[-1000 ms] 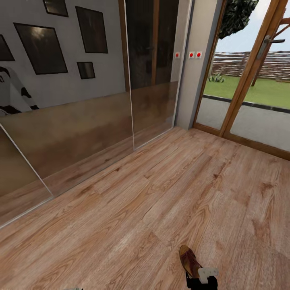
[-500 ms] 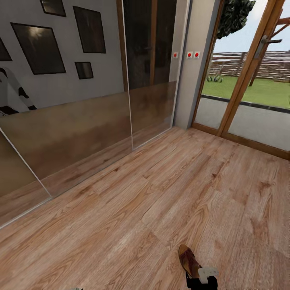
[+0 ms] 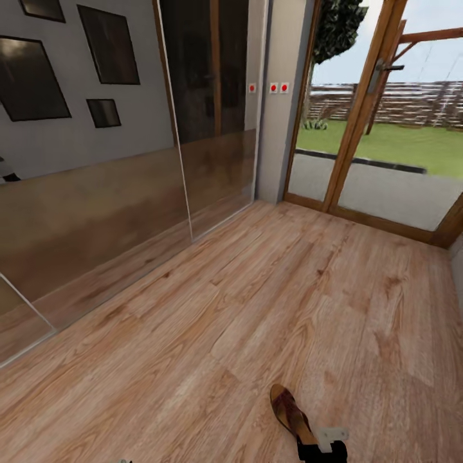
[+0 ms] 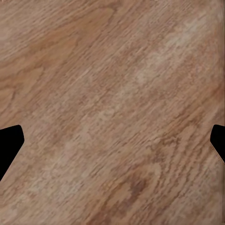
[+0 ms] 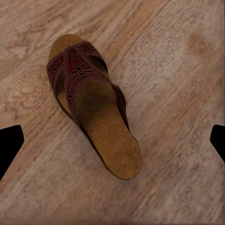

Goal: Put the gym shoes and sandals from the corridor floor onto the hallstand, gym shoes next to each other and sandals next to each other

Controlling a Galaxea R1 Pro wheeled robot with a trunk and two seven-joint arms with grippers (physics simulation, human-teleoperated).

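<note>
Lighting: bright daylight enters through the glass door [image 3: 379,122] ahead of me; corridor floor [image 3: 270,289] evenly lit, shadows faint. Mirrored wardrobe [image 3: 128,193] shows dull reflections. My wrist views: soft, slightly blurred woodgrain.

sandal [image 3: 290,415] heel behind right hand [image 3: 323,445]

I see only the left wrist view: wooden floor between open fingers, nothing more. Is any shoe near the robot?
Observer: Yes. One brown sandal lies on the corridor floor, in front of the right gripper.
Operator: Does that gripper hold it?
Observer: No. Its jaws stand wide open, clear of the sandal on both sides.
Operator: What stands ahead of the robot?
Observer: A mirrored wardrobe at the left and a glass door to a garden at the right.
</note>
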